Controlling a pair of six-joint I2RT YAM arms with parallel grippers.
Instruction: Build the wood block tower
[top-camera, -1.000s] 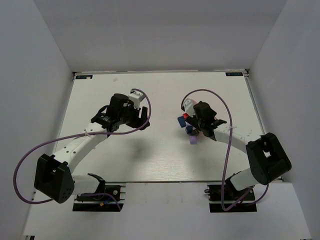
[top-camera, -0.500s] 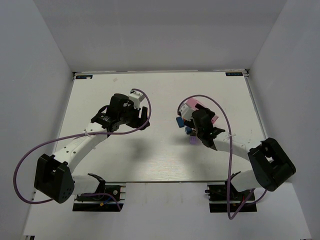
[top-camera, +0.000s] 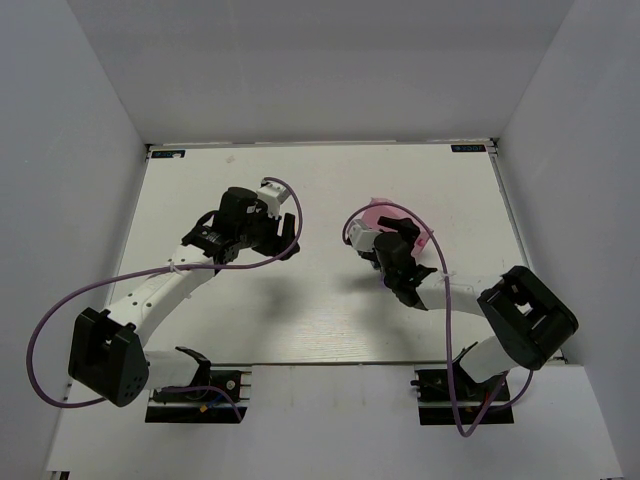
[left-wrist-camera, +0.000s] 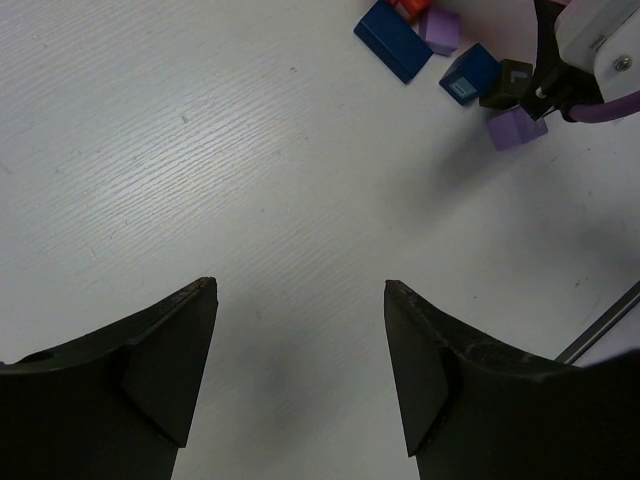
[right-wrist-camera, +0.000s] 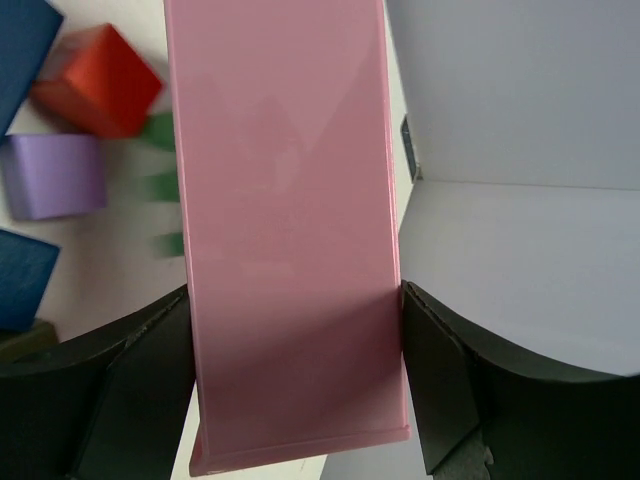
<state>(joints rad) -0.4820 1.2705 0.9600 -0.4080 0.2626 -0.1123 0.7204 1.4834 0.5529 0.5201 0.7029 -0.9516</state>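
The tower's wood blocks lie loose in a small heap. The left wrist view shows a dark blue block, a red one, lilac ones, a blue one and a dark one. My left gripper hangs open over bare table, well left of them. My right gripper is shut on a pink tray, tilted above the heap. Beside the tray I see a red block, a lilac block and a blurred green one. From above, the right arm hides most blocks.
The white table is boxed in by grey walls at the back and on both sides. The pink tray sticks out behind my right gripper. My left gripper sits mid-table. A purple cable loops off the right arm.
My right arm has swung leftward with the pink tray, turning it over the heap of blocks. The left arm has stayed still.
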